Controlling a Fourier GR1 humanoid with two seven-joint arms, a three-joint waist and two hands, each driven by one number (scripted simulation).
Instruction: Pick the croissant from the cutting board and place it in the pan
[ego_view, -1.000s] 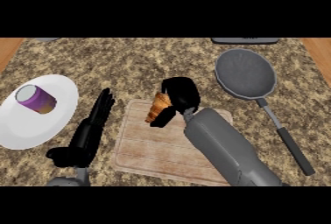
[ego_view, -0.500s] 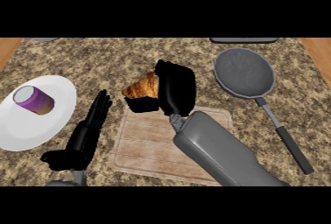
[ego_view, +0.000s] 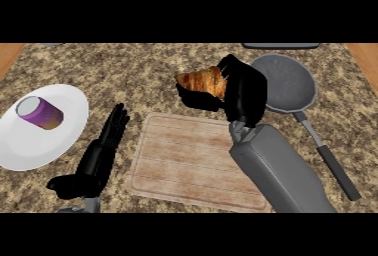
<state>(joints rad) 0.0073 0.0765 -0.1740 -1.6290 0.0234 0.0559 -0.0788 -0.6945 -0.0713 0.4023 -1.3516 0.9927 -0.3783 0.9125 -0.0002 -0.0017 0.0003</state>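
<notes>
My right hand (ego_view: 238, 92) is shut on the golden-brown croissant (ego_view: 202, 81) and holds it in the air beyond the far edge of the wooden cutting board (ego_view: 188, 162), just left of the pan. The grey pan (ego_view: 286, 82) lies at the right, its long handle (ego_view: 329, 158) running toward the near right. The board's top shows bare wood. My left hand (ego_view: 100, 155) rests open on the counter left of the board, fingers straight and pointing away.
A white plate (ego_view: 33, 142) at the left carries a purple cup (ego_view: 40, 112) standing upright. A dark flat object (ego_view: 280, 45) sits at the far edge, and wooden strips border the counter's far corners.
My right hand has lifted the croissant off the board and carried it farther away and to the right, toward the pan. The left hand has stayed where it was.
</notes>
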